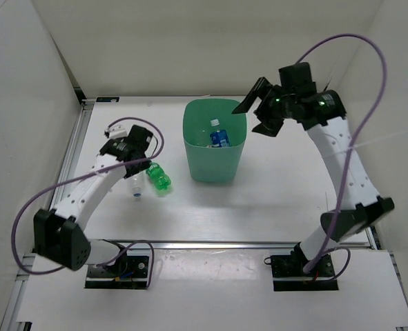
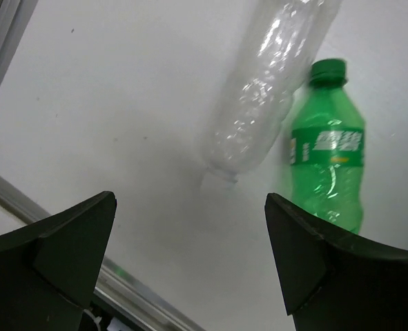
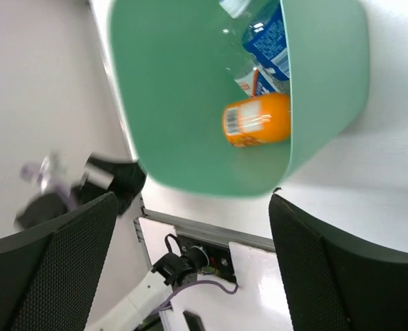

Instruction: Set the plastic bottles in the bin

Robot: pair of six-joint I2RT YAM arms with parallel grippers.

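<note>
**Top external view: right gripper open at the bin, two bottles out on the table**

Top external camera shows the mint-green bin standing upright near the middle of the white table. The right gripper hangs at the bin's far right corner, and one of its fingers crosses the rim in this view. Its jaws stand wide apart with nothing between them.

The right wrist camera looks down into the bin. An orange bottle is inside, close against the wall and slightly blurred. Beyond it sits a blue-label bottle. A bit of white-red label shows between the two, and a white cap sits at the top edge of the frame. Which bottle the cap belongs to cannot be told.

Left of the bin, two bottles lie on their sides on the table. A green bottle is the nearer to the bin, and a clear bottle with no label lies just beside it, on the side away from the bin. In the left wrist view their bodies meet or nearly meet at the green bottle's shoulder, and actual contact cannot be told.

The left gripper hovers over this pair, jaws spread wide and empty. Both bottles lie ahead of its fingertips, not between them.
</note>
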